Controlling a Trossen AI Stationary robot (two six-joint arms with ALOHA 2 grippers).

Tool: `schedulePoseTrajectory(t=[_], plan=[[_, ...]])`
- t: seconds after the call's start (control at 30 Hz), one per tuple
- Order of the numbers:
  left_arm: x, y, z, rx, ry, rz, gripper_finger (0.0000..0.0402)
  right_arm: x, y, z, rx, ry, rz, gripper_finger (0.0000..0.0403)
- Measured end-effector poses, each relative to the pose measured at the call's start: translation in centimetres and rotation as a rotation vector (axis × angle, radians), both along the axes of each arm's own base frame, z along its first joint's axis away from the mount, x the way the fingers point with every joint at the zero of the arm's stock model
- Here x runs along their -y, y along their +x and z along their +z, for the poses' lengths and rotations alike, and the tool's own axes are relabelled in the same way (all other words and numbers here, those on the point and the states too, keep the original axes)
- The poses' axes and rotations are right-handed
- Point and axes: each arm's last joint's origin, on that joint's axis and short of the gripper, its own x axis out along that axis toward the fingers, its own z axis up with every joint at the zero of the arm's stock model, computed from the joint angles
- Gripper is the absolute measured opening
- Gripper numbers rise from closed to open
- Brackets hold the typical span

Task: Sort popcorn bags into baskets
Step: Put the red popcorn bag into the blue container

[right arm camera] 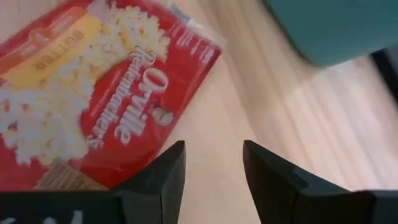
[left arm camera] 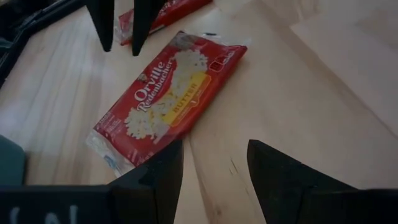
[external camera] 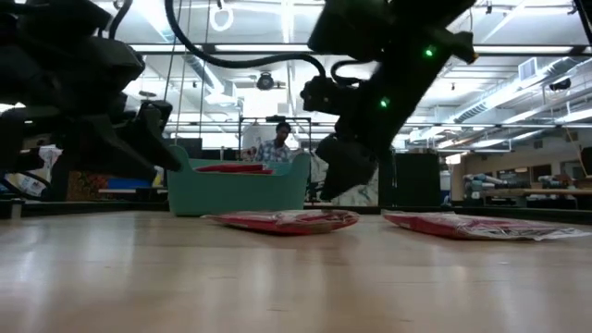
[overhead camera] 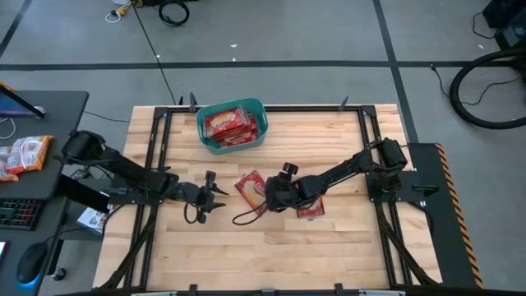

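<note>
High view: teal basket (overhead camera: 233, 126) sits at 12 o'clock on the wooden table (overhead camera: 329, 247), with several popcorn bags (overhead camera: 230, 125) inside. One loose popcorn bag (overhead camera: 249, 186) lies near table centre, at about 6 o'clock from the basket. A second loose bag (overhead camera: 311, 210) lies at 4 o'clock from the first, partly under the right arm. Left gripper (overhead camera: 215, 196) is at 9 o'clock of the centre bag, near it but apart. Right gripper (overhead camera: 268, 196) is at the 2 o'clock edge of the same bag.

Low view: basket (external camera: 238, 190) stands behind; two bags (external camera: 282, 220) (external camera: 481, 226) lie flat on the table in front of it. The right gripper hangs just above the table, behind the nearer bag. A person (external camera: 276, 142) shows in the room beyond.

Left wrist view: left gripper (left arm camera: 214, 168) has its fingers spread partway with nothing between them; the Orville Redenbacher's butter bag (left arm camera: 169, 99) lies just ahead. The other arm's fingers (left arm camera: 101, 22) show beyond.

Right wrist view: right gripper (right arm camera: 213, 168) is parted, empty, over bare wood beside the bag (right arm camera: 106, 93); basket corner (right arm camera: 336, 28) shows beyond.
</note>
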Motion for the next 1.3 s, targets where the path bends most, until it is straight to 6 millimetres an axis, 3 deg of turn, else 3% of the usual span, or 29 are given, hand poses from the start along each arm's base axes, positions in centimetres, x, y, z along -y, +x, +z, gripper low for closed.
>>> schedulePoseTrajectory(t=[0.17, 0.43, 0.73, 0.93, 1.1, 1.3], plan=[[0.2, 1.0, 0.0, -0.042, 0.035, 0.019, 0.0181, -0.1, -0.5, -0.9, -0.01, 0.087, 0.013, 0.0166], [0.4, 1.4, -1.1, -0.108, 0.165, -0.05, 0.0181, -2.3, 0.9, -2.3, 0.085, 0.357, 0.312, 0.0166], [0.5, 1.5, -1.8, -0.135, 0.208, -0.079, 0.0181, -3.0, 0.4, -1.2, 0.12, 0.201, 0.243, 0.0166], [0.7, 1.7, -1.6, -0.106, 0.102, -0.058, 0.0181, -3.1, 0.2, -0.1, 0.157, 0.107, 0.212, 0.0166], [0.9, 1.6, -1.6, -0.1, 0.111, -0.058, 0.0181, -3.7, 0.6, -0.2, 0.125, 0.044, 0.369, 0.0166], [-0.2, 2.0, -1.3, -0.06, 0.119, 0.083, 0.0181, -4.4, 1.9, -0.7, 0.189, -0.05, 0.478, 0.0174]])
